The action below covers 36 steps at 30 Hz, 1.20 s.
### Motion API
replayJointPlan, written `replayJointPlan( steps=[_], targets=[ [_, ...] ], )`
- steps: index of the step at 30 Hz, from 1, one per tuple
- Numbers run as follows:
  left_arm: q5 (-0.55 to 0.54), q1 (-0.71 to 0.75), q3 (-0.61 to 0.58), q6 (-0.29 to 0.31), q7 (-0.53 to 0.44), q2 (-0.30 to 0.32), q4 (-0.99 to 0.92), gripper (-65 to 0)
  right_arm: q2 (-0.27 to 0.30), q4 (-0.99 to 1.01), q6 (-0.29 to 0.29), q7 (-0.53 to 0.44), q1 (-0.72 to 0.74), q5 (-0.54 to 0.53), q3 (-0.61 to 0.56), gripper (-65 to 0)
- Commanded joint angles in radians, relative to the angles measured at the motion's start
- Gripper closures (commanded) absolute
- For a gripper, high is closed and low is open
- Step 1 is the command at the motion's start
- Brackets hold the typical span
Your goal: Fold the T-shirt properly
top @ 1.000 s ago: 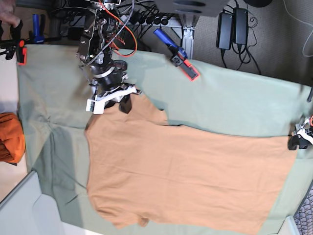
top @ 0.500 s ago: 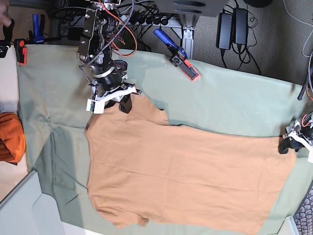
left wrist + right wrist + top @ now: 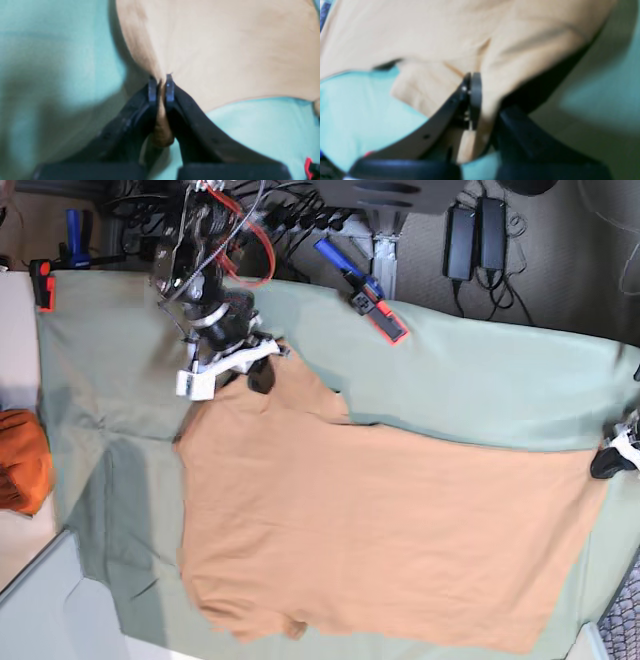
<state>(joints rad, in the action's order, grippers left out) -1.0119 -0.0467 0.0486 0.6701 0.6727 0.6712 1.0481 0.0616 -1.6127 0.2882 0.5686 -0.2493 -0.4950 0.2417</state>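
Now the T-shirt (image 3: 380,535) lies spread on the sage-green cloth (image 3: 480,395), its upper sleeve pulled a little further up and away than a second ago. The right gripper (image 3: 250,372) has shifted with it. The left gripper (image 3: 607,463), spread wide half a second back, has since closed. Only the wrist views show both grips: each pair of jaws pinches a fold of T-shirt fabric.

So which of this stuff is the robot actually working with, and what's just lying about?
In use:
T-shirt
left gripper, pinching its edge
right gripper, pinching its sleeve

Lying about:
green cloth sheet
bunched orange cloth
clamps
power adapters
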Motion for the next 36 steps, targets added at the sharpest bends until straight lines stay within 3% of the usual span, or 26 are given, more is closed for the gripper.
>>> replayJointPlan(
  steps=[1,9,16,27,36],
  targets=[
    [0.004,0.015,0.006,0.028,0.035,0.039,0.023,0.0,0.018,-0.027,0.034,0.032,-0.018,0.014,0.003,0.0],
    [-0.043,0.143,0.016,0.028,0.051,0.086,0.170,0.0,0.060,-0.174,0.042,0.084,-0.162,-0.019,0.052,0.0],
    [-0.056,0.227,0.122,0.028,0.058,0.088,0.216,0.0,0.060,-0.247,0.069,0.087,-0.280,-0.114,0.148,0.0],
    [-0.127,0.279,0.155,0.028,0.087,0.088,0.377,0.0,0.060,-0.356,0.086,0.083,-0.245,-0.133,0.170,0.0],
    [-0.086,0.220,0.154,0.028,0.058,0.073,0.387,0.0,0.060,-0.343,0.087,0.073,-0.079,-0.056,0.169,0.0]
  ],
)
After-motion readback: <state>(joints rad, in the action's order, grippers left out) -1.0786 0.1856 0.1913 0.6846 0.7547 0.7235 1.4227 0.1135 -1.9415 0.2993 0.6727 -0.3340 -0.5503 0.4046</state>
